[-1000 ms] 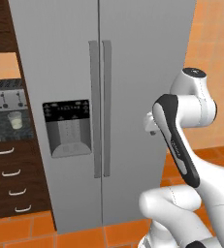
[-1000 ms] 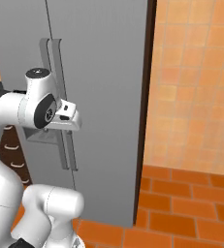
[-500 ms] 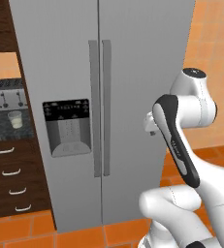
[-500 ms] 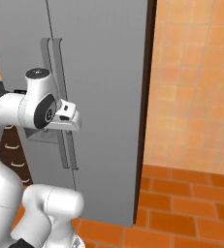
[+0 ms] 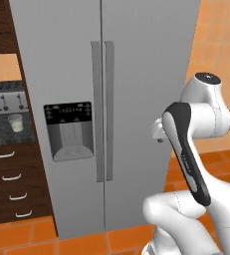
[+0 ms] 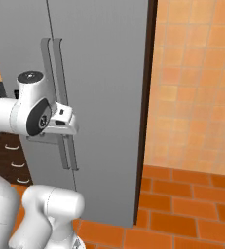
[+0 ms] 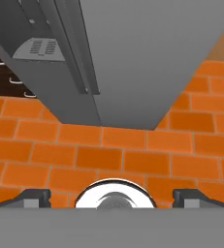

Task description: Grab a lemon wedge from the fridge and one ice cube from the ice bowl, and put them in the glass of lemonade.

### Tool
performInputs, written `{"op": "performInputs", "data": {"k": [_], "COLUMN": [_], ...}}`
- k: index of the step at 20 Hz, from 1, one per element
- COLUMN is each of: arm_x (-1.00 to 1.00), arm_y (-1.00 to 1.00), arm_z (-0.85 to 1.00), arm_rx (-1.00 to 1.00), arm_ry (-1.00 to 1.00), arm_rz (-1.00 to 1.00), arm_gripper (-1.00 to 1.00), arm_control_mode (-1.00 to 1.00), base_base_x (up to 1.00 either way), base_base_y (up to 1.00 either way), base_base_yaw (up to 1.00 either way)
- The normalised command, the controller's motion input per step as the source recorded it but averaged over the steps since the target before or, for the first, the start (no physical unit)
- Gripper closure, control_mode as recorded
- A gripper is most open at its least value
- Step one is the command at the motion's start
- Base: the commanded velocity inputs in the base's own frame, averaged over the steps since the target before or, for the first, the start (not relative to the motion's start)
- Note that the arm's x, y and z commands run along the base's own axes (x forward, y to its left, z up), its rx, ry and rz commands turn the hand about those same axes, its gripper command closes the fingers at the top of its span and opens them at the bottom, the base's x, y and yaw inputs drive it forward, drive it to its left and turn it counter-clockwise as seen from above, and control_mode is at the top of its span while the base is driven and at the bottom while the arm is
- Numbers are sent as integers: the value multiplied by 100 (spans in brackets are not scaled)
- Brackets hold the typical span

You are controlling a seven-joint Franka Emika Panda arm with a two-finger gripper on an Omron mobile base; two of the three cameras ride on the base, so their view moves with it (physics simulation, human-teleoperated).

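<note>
Your tool (image 7: 111, 196) hangs released, pointing down at the floor, since the fridge (image 5: 136, 60) is shut (wedge presumably inside); the glass of lemonade (image 5: 16, 122) waits beside the toaster (image 5: 9, 95).

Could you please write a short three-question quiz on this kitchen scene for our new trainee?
1. True or false: both doors of the fridge are shut.
2. What stands in front of the toaster on the counter? A) the glass of lemonade B) a kettle C) a pan
3. Is the gripper open or shut, and does it hold anything?

Key:
1. True.
2. A.
3. Open, holding nothing; it points down at the brick floor before the fridge.
</note>
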Motion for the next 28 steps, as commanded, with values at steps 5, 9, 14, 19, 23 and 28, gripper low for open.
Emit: {"op": "performInputs", "data": {"k": [5, 9, 14, 19, 23, 28], "arm_x": [-8, 55, 68, 70, 67, 61], "arm_y": [11, 29, 35, 22, 5, 1], "arm_z": [-22, -45, -42, -32, -23, 1], "arm_rx": [2, 5, 8, 6, 1, -1], "arm_ry": [-34, -33, -40, -15, -2, 17], "arm_rz": [0, 0, 0, 0, 0, 0], "arm_gripper": [-100, -100, -100, -100, -100, -100], "arm_control_mode": [-100, -100, -100, -100, -100, -100], "base_base_x": [0, 0, 0, 0, 0, 0], "base_base_y": [0, 0, 0, 0, 0, 0], "base_base_yaw": [0, 0, 0, 0, 0, 0]}}
